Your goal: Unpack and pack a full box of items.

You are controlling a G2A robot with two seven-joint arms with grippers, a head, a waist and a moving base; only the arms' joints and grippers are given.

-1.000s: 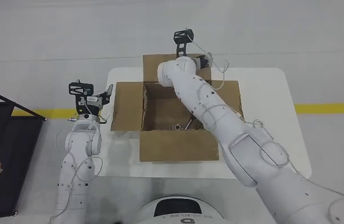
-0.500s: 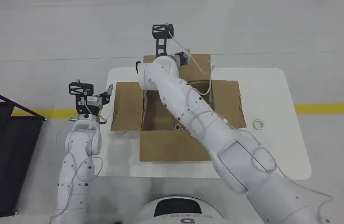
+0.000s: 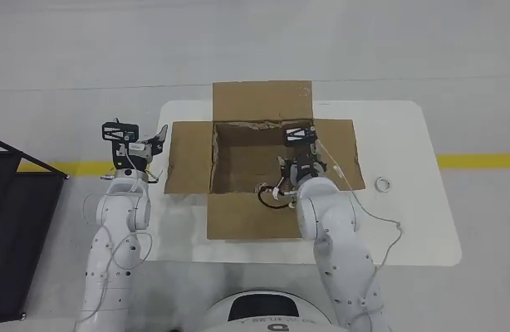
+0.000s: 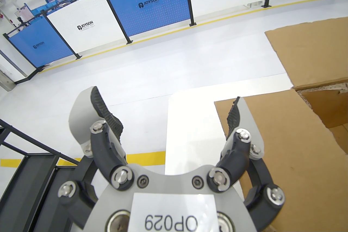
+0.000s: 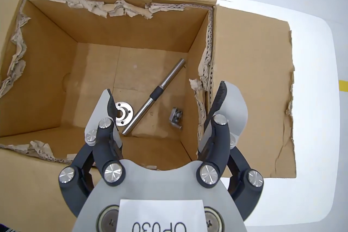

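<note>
The open cardboard box (image 3: 188,158) stands mid-table with its four flaps folded out. On its floor (image 5: 92,72) lie a metal rod (image 5: 160,89) with a black band, a round metal flange (image 5: 123,113) and a small metal block (image 5: 176,116). My right gripper (image 5: 165,89) hangs open and holds nothing above the box's right part. Beyond the table's left edge my left gripper (image 4: 165,94) is open and holds nothing, level with the left flap (image 4: 272,140) and beside it (image 3: 126,131).
A small metal ring (image 3: 383,183) lies on the white table (image 3: 404,224) to the right of the box. A black rack (image 3: 14,216) stands on the floor to the left of the table. The box's inner edges (image 5: 127,8) are torn and ragged.
The right arm has swung back from beyond the far flap toward the robot and now hangs over the box's right part. The left arm has not moved.
</note>
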